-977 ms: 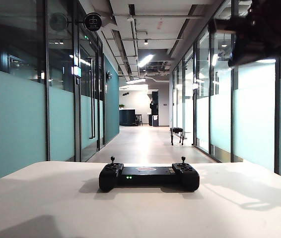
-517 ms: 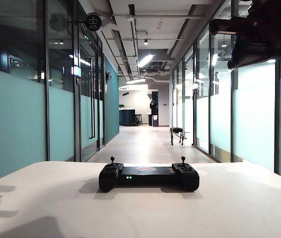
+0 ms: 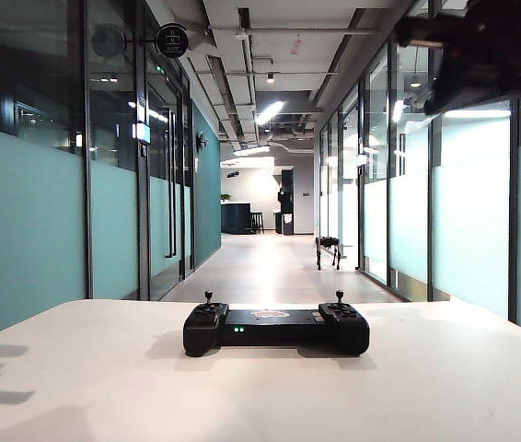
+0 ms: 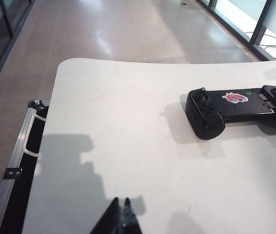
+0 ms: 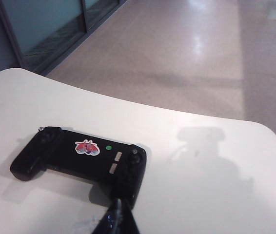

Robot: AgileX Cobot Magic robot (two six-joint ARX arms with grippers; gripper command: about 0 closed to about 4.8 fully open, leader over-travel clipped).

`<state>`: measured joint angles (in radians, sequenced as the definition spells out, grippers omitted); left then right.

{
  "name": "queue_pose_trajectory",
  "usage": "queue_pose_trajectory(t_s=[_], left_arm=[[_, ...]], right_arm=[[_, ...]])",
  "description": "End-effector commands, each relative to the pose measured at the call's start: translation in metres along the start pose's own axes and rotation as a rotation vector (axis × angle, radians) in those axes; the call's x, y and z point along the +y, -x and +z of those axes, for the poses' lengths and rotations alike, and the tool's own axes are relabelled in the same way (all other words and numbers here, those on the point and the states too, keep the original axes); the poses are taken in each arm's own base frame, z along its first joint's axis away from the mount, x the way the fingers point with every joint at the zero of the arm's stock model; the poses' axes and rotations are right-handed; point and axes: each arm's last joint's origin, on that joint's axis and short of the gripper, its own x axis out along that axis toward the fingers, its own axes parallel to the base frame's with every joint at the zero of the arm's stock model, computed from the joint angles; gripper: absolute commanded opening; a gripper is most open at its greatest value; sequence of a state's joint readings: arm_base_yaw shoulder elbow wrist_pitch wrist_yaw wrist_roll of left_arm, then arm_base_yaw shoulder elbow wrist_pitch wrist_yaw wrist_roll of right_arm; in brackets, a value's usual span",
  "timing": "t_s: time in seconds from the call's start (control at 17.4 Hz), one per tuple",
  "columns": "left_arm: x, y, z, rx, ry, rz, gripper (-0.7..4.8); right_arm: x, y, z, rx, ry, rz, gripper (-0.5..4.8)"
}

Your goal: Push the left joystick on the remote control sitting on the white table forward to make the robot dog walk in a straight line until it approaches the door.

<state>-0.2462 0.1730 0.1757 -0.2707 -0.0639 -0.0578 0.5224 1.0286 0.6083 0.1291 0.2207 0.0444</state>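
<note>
**Controller alone on tabletop, both end effectors lifted clear**

Left joystick [image 3: 208, 296]: short black stick, upright, on the left handle of the remote control [image 3: 276, 329]. Nothing touches it. The matching right joystick [image 3: 340, 296] also stands free.

Remote control: lies flat near the middle of the white tabletop [image 3: 104, 378], long side across the exterior view, 2 green lights on its near face. Left wrist view shows it [image 4: 240, 107] with a reddish mark [image 4: 234, 97] on top; right wrist view shows the same mark [image 5: 86, 146] and a green dot beside it.

Left end effector [image 4: 121, 219]: dark fingertips pressed together into 1 point, over bare tabletop, well apart from the controller. The controller's left handle is its nearest part, out beyond the tips and off to one side. Its shadow falls on the tabletop near the edge.

Right end effector [image 5: 118, 214]: fingertips pressed together, holding nothing. In the right wrist view they overlap the controller's right handle [image 5: 130, 168]; cannot tell contact from that view. In the exterior view the right arm [image 3: 491, 51] hangs high at upper right, well above the controller.

Robot dog [image 3: 328, 249]: small, dark, standing far down the corridor floor beside the right-hand glass wall [image 3: 472, 212].
</note>
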Motion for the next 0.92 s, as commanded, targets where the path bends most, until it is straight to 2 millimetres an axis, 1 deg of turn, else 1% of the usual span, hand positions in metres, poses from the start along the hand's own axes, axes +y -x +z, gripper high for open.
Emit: queue_pose_trajectory(t_s=[0.06,0.17,0.29,0.4,0.52,0.63,0.75,0.92], left_arm=[[0.0,0.0,0.002,-0.013,0.003,0.001,-0.05],[0.0,0.0,0.002,-0.013,0.003,0.001,-0.05],[0.0,0.0,0.002,-0.013,0.003,0.001,-0.05],[0.0,0.0,0.002,-0.013,0.003,0.001,-0.05],[0.0,0.0,0.002,-0.013,0.003,0.001,-0.05],[0.0,0.0,0.002,-0.013,0.003,0.001,-0.05],[0.0,0.0,0.002,-0.013,0.003,0.002,-0.05],[0.0,0.0,0.002,-0.013,0.003,0.001,-0.05]], right_arm=[[-0.003,0.013,-0.004,-0.028,0.014,0.006,-0.05],[-0.006,0.027,-0.017,-0.045,0.014,0.01,-0.05],[-0.01,0.043,-0.035,-0.068,0.009,0.053,-0.05],[-0.012,0.056,-0.053,-0.092,0.006,0.095,-0.05],[-0.015,0.066,-0.067,-0.118,0.001,0.094,-0.05],[-0.02,0.075,-0.08,-0.153,-0.008,0.054,-0.05],[-0.027,0.08,-0.09,-0.186,-0.024,0.006,-0.05],[-0.039,0.086,-0.103,-0.189,-0.043,-0.084,-0.05]])
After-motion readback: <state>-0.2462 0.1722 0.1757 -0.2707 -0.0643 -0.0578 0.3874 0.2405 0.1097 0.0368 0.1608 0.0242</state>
